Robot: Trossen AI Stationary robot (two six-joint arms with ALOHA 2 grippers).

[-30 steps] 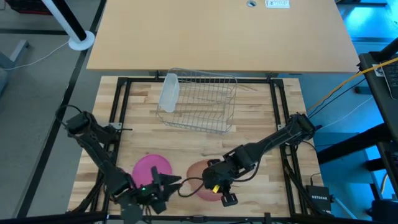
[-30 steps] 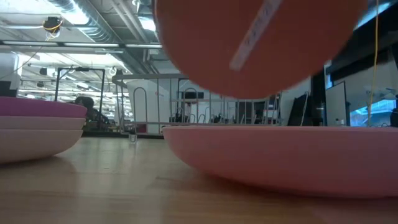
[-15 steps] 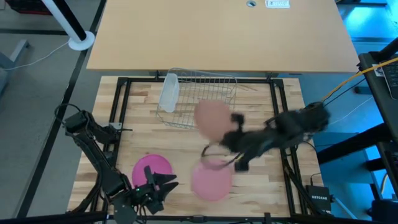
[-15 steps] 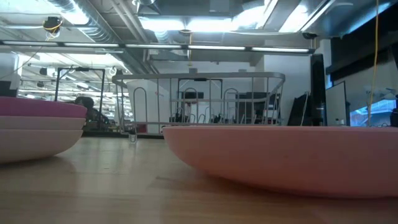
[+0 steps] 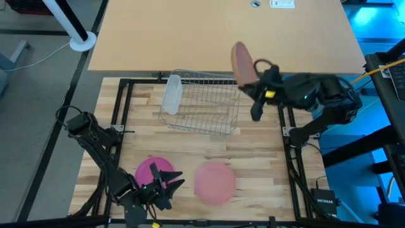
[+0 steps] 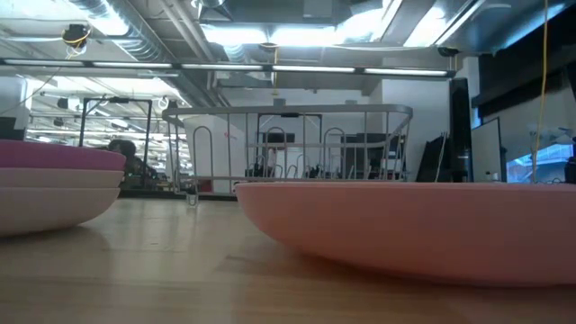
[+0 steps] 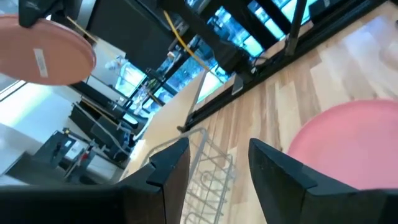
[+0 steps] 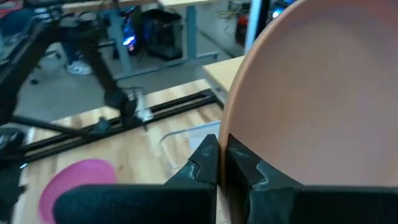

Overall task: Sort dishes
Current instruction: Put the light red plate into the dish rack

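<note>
The right gripper (image 5: 254,71), clenched on the tan-brown plate (image 5: 242,62) (held on edge), hangs above the wire rack (image 5: 202,101) near the counter's far edge. Lower it upright between two wires. The left gripper (image 5: 169,183) waits released by the magenta plate (image 5: 150,170).

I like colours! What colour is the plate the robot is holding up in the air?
Tan-brown. The right gripper pinches the tan-brown plate by its rim above the wire rack; the high view shows it best.

overhead, table-level, two wrist views
</note>
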